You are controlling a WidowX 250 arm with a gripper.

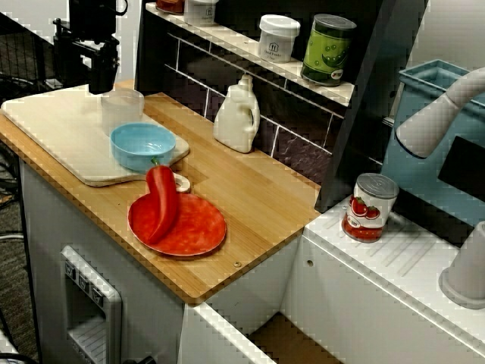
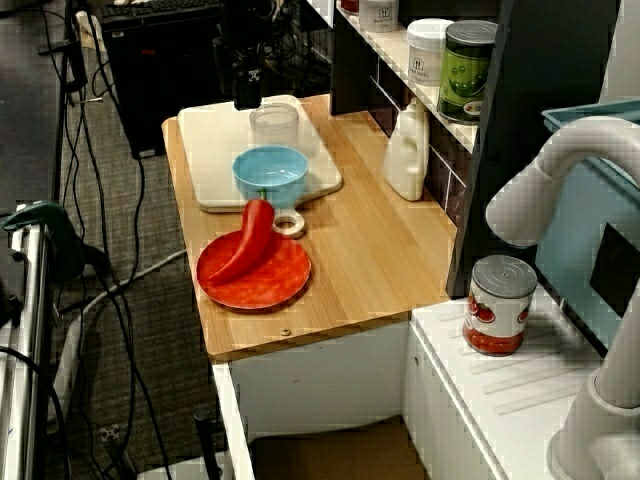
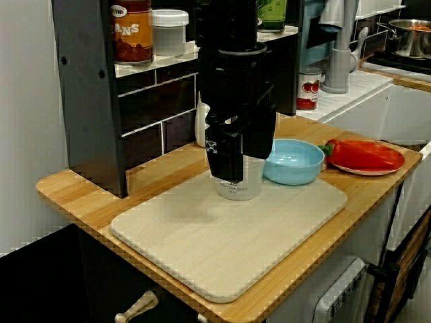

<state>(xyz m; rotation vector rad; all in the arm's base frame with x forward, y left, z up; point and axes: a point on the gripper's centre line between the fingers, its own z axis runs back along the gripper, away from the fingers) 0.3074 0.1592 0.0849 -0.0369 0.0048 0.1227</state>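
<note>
On the pale cutting board (image 1: pixel 53 121), toward its far end, a clear plastic cup (image 1: pixel 122 108) is seen standing just beside a light blue bowl (image 1: pixel 142 145). The cup is see-through and slightly tapered, and faint print is shown low on its wall in the low view along the counter. It is set upright, with its long axis vertical and its open mouth turned up. The black gripper (image 1: pixel 102 80) is held close at the cup's rim, on the side away from the bowl. Whether its fingers are apart or together cannot be told, nor whether the cup is touched. The board is laid on a wooden counter (image 1: pixel 250 189), where a red pepper (image 1: pixel 161 201) is rested on a red plate (image 1: pixel 201 227). A white bottle (image 1: pixel 237 115) is stood against a dark shelf unit (image 1: pixel 227 39) loaded with jars and tins.
</note>
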